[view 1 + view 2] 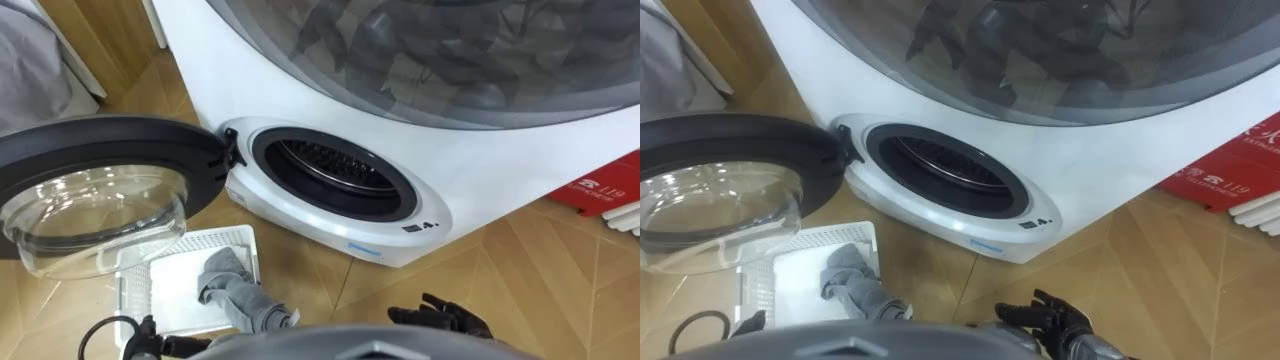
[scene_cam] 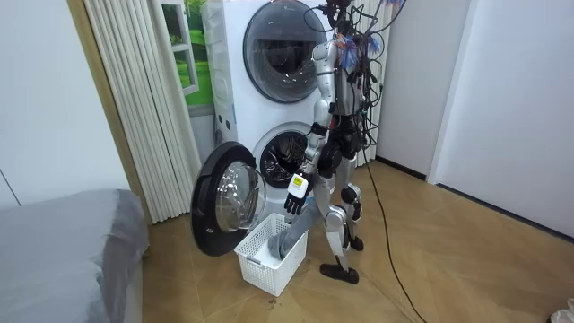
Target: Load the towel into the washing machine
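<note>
A grey towel [image 1: 235,290] rises out of the white laundry basket [image 1: 238,238] on the floor, below the washing machine's open round door [image 1: 100,200]. In the room view my left hand [image 2: 295,196] is open near the towel's [image 2: 291,235] upper end, a little above the basket [image 2: 256,262]. The towel's lower part still hangs into the basket. The drum opening [image 1: 335,170] is just ahead of me and looks dark inside. My right hand [image 1: 440,318] shows at the lower right with relaxed fingers, holding nothing. I stand upright, close in front of the machine.
A second machine with a large glass door [image 1: 450,50] is stacked above the washer. A red box [image 1: 600,190] lies on the wooden floor at the right. A grey bed [image 2: 63,251] and a curtain [image 2: 134,108] are on the room view's left.
</note>
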`<state>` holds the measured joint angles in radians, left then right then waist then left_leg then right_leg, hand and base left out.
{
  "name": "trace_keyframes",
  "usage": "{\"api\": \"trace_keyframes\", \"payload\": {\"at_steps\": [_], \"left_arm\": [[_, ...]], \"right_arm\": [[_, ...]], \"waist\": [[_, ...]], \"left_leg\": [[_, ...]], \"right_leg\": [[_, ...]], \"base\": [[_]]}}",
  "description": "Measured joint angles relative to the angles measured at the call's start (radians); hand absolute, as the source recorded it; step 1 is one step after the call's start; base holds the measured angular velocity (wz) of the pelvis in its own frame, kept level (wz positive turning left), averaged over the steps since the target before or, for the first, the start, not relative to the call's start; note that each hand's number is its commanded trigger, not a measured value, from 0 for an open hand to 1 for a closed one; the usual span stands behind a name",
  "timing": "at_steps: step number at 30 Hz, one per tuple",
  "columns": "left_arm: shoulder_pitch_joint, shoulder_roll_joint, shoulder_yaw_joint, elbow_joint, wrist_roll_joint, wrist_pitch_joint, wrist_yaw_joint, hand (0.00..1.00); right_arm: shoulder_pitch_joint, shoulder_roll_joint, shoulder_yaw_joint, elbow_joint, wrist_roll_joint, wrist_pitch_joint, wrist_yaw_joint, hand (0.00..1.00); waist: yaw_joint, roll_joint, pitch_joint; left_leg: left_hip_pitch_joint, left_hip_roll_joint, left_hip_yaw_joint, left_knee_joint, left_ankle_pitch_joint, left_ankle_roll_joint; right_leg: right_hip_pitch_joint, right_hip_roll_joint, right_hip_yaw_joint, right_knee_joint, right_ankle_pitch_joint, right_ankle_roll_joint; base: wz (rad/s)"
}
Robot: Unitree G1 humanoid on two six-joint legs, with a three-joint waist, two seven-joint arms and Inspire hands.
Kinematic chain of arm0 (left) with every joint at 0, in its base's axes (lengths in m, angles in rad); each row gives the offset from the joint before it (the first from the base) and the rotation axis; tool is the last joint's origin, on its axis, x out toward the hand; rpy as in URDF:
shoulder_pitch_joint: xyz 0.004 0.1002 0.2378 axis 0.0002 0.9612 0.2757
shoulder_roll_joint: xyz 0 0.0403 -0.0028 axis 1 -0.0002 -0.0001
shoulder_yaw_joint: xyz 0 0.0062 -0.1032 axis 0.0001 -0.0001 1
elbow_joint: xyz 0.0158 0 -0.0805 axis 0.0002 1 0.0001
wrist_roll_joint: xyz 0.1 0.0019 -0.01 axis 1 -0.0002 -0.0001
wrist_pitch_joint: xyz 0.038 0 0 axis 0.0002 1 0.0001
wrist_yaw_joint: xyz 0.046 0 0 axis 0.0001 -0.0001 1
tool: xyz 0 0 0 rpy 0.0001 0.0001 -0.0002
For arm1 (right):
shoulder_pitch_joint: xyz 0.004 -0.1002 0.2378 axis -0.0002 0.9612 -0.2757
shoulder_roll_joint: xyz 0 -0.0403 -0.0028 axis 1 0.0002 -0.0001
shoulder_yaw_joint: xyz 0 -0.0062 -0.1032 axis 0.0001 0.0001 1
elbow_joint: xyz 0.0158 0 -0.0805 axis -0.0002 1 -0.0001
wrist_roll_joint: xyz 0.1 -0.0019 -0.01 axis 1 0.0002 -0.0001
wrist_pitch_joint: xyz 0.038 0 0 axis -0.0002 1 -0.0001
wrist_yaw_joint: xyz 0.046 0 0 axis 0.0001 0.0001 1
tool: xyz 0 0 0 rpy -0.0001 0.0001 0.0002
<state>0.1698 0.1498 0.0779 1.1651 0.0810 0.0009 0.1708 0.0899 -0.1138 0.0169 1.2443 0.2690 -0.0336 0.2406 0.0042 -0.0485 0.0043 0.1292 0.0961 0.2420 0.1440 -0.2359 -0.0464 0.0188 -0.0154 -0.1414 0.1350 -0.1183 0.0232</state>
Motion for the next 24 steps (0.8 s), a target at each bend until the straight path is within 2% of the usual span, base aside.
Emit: {"api": "trace_keyframes", "payload": {"at_steps": [7,12,16,19,21,24], "left_arm": [[0.000,0.001,0.000,0.003,0.000,0.004,-0.002,0.00],[-0.002,-0.003,0.024,0.002,0.101,0.005,-0.004,0.00],[-0.026,-0.004,0.007,0.001,0.132,0.004,0.001,0.00],[-0.052,-0.003,-0.027,0.000,0.191,0.003,0.001,0.00],[-0.098,-0.005,-0.069,-0.001,0.238,0.002,0.000,0.00],[-0.152,-0.010,-0.114,0.010,0.291,0.002,-0.004,0.00]], "right_arm": [[-0.001,0.000,0.001,0.002,-0.003,0.001,0.002,0.00],[-0.001,0.000,-0.001,0.000,-0.005,0.000,0.002,0.00],[-0.031,-0.007,0.011,0.013,-0.006,0.000,0.001,0.00],[-0.065,-0.013,0.038,0.045,-0.015,-0.001,-0.003,0.00],[-0.106,-0.013,0.052,0.055,-0.050,-0.004,-0.008,0.00],[-0.172,-0.013,0.080,0.091,-0.078,-0.009,-0.010,0.00]], "waist": [[0.000,0.000,-0.0002],[-0.001,0.002,-0.0014],[-0.002,0.008,-0.0030],[-0.003,0.019,-0.0025],[-0.013,0.024,-0.0005],[-0.029,0.041,0.0108]], "left_leg": [[-0.002,0.000,0.000,0.000,0.000,0.000],[-0.016,0.000,-0.002,0.003,0.000,0.000],[-0.078,-0.003,-0.016,0.018,0.001,0.002],[-0.114,-0.005,-0.026,0.027,0.003,0.005],[-0.166,-0.005,-0.035,0.045,0.005,0.008],[-0.210,-0.009,-0.048,0.058,0.009,0.014]], "right_leg": [[-0.001,0.000,0.000,-0.001,0.000,0.000],[-0.008,-0.003,-0.012,0.000,0.000,0.000],[-0.061,-0.010,-0.026,0.009,0.003,0.000],[-0.093,-0.015,-0.036,0.020,0.004,0.000],[-0.138,-0.022,-0.051,0.039,0.004,-0.001],[-0.182,-0.028,-0.060,0.056,0.005,-0.002]], "base": [[0.00],[0.06],[0.10],[0.10],[0.14],[0.14]]}}
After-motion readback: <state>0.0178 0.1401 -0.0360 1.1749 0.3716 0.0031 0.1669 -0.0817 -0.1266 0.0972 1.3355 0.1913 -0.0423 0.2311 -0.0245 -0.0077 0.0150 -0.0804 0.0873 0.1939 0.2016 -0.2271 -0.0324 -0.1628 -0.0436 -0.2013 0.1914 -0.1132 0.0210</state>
